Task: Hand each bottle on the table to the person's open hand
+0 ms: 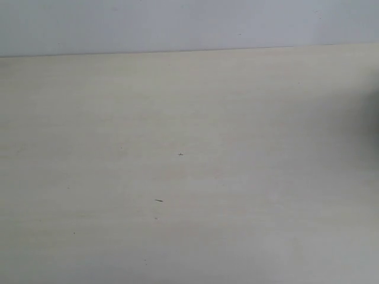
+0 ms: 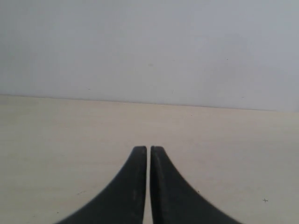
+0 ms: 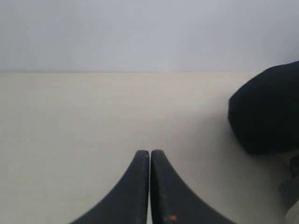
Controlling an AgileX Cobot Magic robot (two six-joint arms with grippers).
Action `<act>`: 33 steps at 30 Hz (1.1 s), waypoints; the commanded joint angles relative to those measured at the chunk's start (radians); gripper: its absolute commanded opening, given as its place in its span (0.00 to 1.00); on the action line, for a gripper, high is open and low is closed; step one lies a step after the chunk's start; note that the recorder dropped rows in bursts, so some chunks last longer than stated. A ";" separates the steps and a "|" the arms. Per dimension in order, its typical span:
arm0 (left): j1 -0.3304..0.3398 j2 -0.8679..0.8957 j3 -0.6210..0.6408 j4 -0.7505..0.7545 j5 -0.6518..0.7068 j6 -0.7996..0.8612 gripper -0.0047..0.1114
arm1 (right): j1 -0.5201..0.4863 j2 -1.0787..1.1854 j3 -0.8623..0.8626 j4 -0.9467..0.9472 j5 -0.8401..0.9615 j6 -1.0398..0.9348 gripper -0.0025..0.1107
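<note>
The pale cream table [image 1: 189,177] fills the exterior view, and no bottle shows in any view. The person's open hand is out of view too. My left gripper [image 2: 148,148] is shut with nothing between its black fingers, well above the bare table [image 2: 70,135]. My right gripper [image 3: 150,151] is likewise shut and empty above the table [image 3: 93,107]. Neither gripper appears in the exterior view.
A large black rounded shape [image 3: 268,109], possibly a sleeve, lies on the table beside my right gripper; a dark shadow [image 1: 375,112] marks the exterior view's right edge. A pale grey wall [image 1: 189,23] rises behind the table's far edge. Tiny dark specks [image 1: 159,200] dot the tabletop.
</note>
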 commanded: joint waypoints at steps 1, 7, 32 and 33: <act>0.004 -0.005 0.004 -0.007 -0.005 0.004 0.09 | -0.127 -0.105 0.041 -0.003 -0.092 0.073 0.03; 0.004 -0.005 0.004 -0.007 -0.005 0.004 0.09 | -0.158 -0.165 0.213 -0.012 -0.361 0.084 0.03; 0.004 -0.005 0.004 -0.007 -0.005 0.005 0.09 | -0.169 -0.165 0.213 0.346 -0.291 -0.367 0.03; 0.004 -0.005 0.004 -0.007 -0.005 0.005 0.09 | -0.169 -0.165 0.213 0.357 -0.285 -0.367 0.03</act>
